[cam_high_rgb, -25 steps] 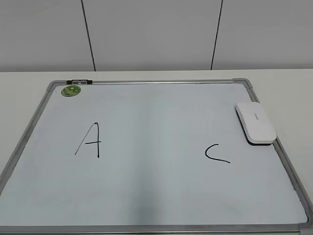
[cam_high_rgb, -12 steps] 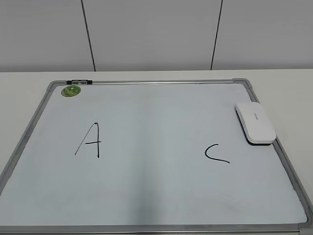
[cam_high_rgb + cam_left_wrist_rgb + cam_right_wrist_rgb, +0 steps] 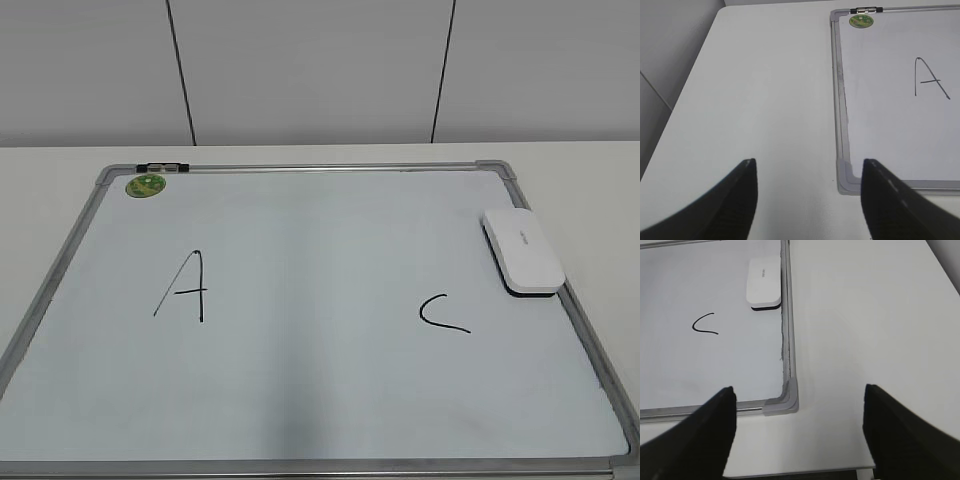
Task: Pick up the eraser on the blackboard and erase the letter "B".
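Note:
The white eraser (image 3: pixel 522 251) lies on the blackboard (image 3: pixel 320 168) against its right frame; it also shows in the right wrist view (image 3: pixel 764 281). The board's middle, between the black "A" (image 3: pixel 184 287) and the black "C" (image 3: pixel 441 312), is blank: no letter "B" shows. My left gripper (image 3: pixel 807 172) is open and empty over the table by the board's near left corner (image 3: pixel 846 175). My right gripper (image 3: pixel 799 400) is open and empty over the table by the board's near right corner (image 3: pixel 785 402). Neither gripper shows in the exterior view.
A round green magnet (image 3: pixel 146 185) and a small black clip (image 3: pixel 163 166) sit at the board's far left corner. The white table (image 3: pixel 765 100) runs wide on both sides of the board; its front edge (image 3: pixel 800 473) is right below my right gripper.

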Controlling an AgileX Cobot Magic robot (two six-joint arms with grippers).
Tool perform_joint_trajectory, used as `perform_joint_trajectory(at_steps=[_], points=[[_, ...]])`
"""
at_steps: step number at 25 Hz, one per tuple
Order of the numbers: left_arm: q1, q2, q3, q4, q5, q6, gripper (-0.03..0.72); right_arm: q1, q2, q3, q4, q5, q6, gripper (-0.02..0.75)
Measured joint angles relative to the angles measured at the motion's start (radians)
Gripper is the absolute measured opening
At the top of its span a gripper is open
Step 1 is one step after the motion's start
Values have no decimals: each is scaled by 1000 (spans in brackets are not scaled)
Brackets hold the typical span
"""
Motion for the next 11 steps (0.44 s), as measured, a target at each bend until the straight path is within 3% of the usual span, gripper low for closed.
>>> perform_joint_trajectory(at_steps=[11], points=[[0,0,0,0,0,0,473,0,0,0,0,2,0,587]])
